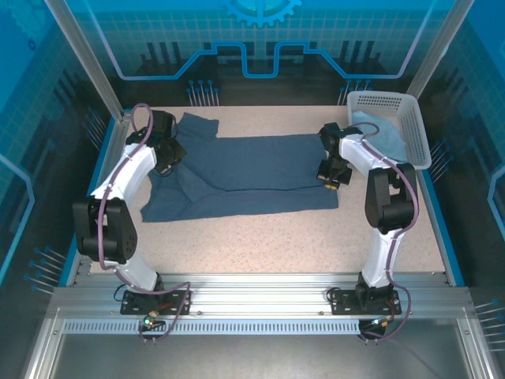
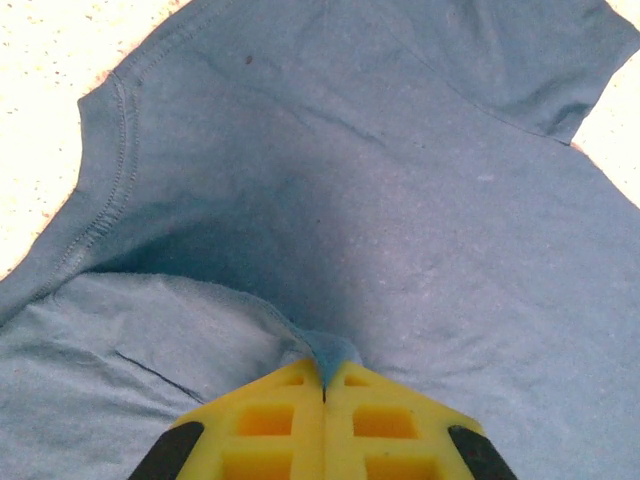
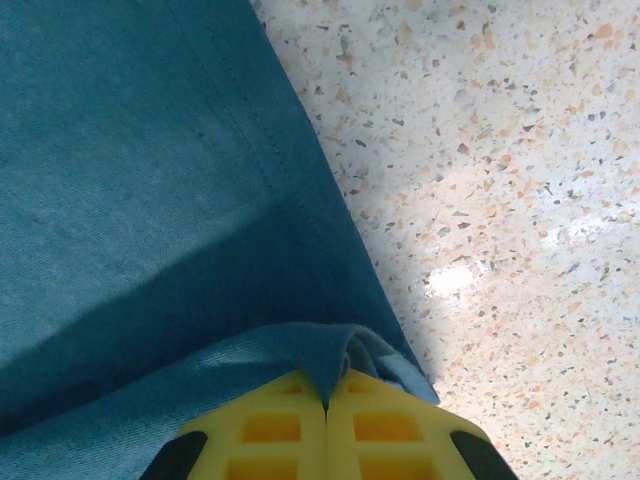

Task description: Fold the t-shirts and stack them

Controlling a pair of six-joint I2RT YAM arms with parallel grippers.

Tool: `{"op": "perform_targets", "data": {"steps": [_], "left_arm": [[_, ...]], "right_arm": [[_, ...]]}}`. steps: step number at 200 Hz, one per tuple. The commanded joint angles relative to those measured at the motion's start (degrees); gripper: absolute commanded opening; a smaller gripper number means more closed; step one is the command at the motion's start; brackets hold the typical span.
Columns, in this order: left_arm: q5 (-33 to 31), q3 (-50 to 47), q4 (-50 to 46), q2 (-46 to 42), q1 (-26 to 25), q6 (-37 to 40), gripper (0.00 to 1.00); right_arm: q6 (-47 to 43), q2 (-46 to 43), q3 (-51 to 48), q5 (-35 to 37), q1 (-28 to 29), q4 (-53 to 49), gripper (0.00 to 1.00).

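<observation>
Tabletop (image 1: 260, 237): pale speckled stone-pattern surface, flat, with a blue border.

Lying directly on it:
- One dark slate-blue t-shirt (image 1: 245, 170), spread out. Its long axis runs from the left gripper (image 1: 170, 154) across to the right gripper (image 1: 331, 175). The sleeve end is at the left gripper, with one sleeve on that gripper's far side. The stitched hem is at the right gripper. Below the left gripper the cloth looks doubled over, probably the body lapped onto itself.
- Bare table begins just right of the right gripper's fingertips.
- White lattice basket (image 1: 417, 133), standing beyond and to the right of the right gripper, near it.
</observation>
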Motion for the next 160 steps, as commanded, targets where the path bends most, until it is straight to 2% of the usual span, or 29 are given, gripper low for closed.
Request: {"op": "perform_targets", "data": {"steps": [1, 48, 57, 68, 72, 78, 94, 104, 109, 131, 160], "left_arm": [[1.3, 2.0, 1.1, 1.2, 0.8, 1.8, 0.00], [4.6, 3.0, 3.7, 3.8, 1.6, 2.5, 0.00], [5.6, 3.5, 4.2, 4.2, 1.7, 2.8, 0.00], [6.3, 4.3, 4.0, 4.6, 1.8, 2.9, 0.00], [6.6, 4.5, 3.8, 4.6, 1.8, 2.9, 0.05], [6.9, 4.7, 3.6, 4.4, 2.0, 2.8, 0.20], [7.1, 4.4, 2.5, 2.7, 2.2, 2.1, 0.47], [6.8, 3.5, 1.3, 0.6, 2.2, 1.7, 0.57], [7.0, 2.5, 0.8, -0.7, 2.3, 1.5, 0.58], [10.6, -4.7, -0.2, -6.8, 2.4, -1.4, 0.55], [15.0, -16.5, -2.5, -12.3, 2.4, -8.6, 0.37]], "right_arm": [[1.0, 1.2, 2.1, 1.2, -0.9, -1.5, 0.00], [1.1, 3.1, 3.7, 1.4, -1.5, -1.3, 0.00], [1.0, 3.4, 4.2, 1.2, -1.8, -1.2, 0.04], [0.9, 3.4, 4.7, 0.9, -2.1, -1.0, 0.16], [0.9, 3.1, 4.8, 0.7, -2.2, -0.8, 0.22], [0.9, 2.4, 4.6, 0.5, -2.4, -0.4, 0.29], [0.5, -1.1, 3.0, 0.6, -2.2, 1.6, 0.43], [0.0, -3.9, 1.3, 0.9, -1.9, 3.0, 0.50], [-0.1, -5.1, 0.5, 1.0, -1.7, 3.3, 0.52], [-1.0, -9.2, -4.4, -0.6, 0.6, 4.7, 0.52], [-1.5, -14.4, -14.2, -5.3, 5.3, 10.8, 0.38]]}}
